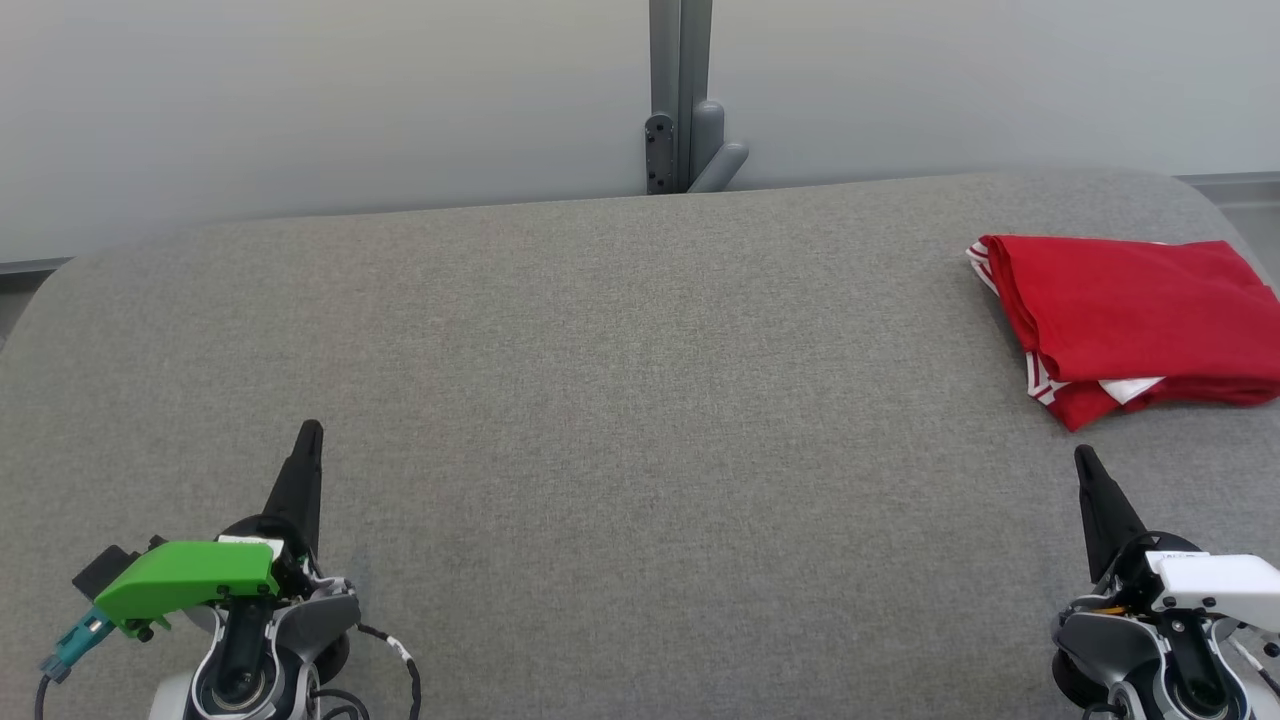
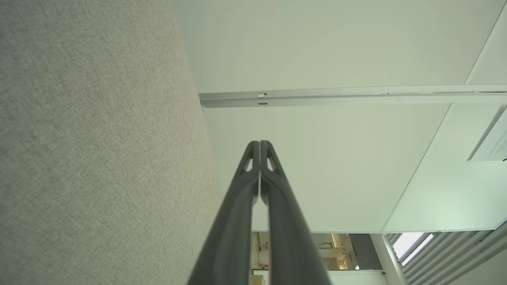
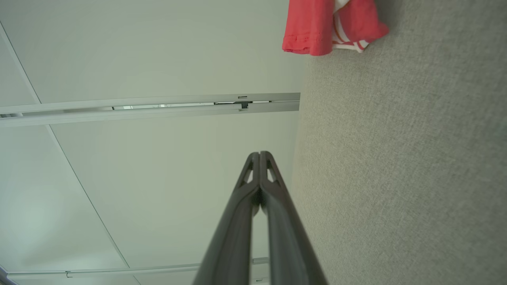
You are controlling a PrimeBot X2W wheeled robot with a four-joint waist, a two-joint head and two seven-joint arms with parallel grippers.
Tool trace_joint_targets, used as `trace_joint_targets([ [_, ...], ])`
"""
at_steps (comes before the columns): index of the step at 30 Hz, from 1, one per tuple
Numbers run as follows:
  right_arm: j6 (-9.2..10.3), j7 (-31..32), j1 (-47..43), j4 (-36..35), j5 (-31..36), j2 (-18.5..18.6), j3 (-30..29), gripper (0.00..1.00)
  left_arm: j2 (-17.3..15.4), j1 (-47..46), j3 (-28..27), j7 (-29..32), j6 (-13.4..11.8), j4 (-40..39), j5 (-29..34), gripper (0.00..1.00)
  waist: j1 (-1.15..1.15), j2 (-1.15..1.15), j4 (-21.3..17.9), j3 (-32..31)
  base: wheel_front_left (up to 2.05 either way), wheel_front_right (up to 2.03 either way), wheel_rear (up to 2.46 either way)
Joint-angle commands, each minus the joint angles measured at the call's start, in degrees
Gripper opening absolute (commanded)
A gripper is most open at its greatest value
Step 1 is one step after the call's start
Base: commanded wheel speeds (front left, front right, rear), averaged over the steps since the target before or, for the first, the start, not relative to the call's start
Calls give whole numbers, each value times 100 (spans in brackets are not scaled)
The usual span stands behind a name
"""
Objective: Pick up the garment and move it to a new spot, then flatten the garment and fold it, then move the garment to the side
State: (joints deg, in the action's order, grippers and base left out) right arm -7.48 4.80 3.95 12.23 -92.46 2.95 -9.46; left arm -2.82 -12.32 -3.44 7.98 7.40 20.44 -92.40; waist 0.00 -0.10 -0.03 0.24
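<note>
The red garment (image 1: 1130, 320) is seen folded on the grey fabric surface (image 1: 620, 400), at the right edge of the head view and a little above mid-height. White stripes are shown along its left and lower edges, and a white patch is seen at its lower front. Its right side is cut off by the frame.

The right gripper (image 1: 1082, 452) is found at the lower right of the head view. Its two dark fingers are pressed together into a single point directed up the frame, and nothing is held between them. The garment is placed just above that tip in the frame and apart from it, with a strip of bare grey fabric seen between the two. In the right wrist view the fingers are shown closed tip to tip at the lower middle. There the garment is seen at the top edge, right of centre and well apart from the fingertips, and its left part is set against the pale wall (image 3: 158, 51).

The left gripper (image 1: 311, 428) is found at the lower left of the head view, beside a green cover (image 1: 185, 580) on its wrist. It is likewise fully closed and empty, and the garment is seen far across the frame from it, at the opposite side. In the left wrist view its fingers are shown meeting at the tips, with grey fabric at the left of the frame.
</note>
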Motion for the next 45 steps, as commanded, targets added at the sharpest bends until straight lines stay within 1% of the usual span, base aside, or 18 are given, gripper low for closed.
trace_joint_targets([
  [1,-2,27,60,-26,-5,8,-16,0,-11,-58,-15,-2,28,-19,-5,0,0,10,0,0,0,0,0],
  [45,-2,26,61,-26,5,2,-22,0,-11,-58,-13,-3,28,-20,-5,0,0,10,0,0,0,0,0],
])
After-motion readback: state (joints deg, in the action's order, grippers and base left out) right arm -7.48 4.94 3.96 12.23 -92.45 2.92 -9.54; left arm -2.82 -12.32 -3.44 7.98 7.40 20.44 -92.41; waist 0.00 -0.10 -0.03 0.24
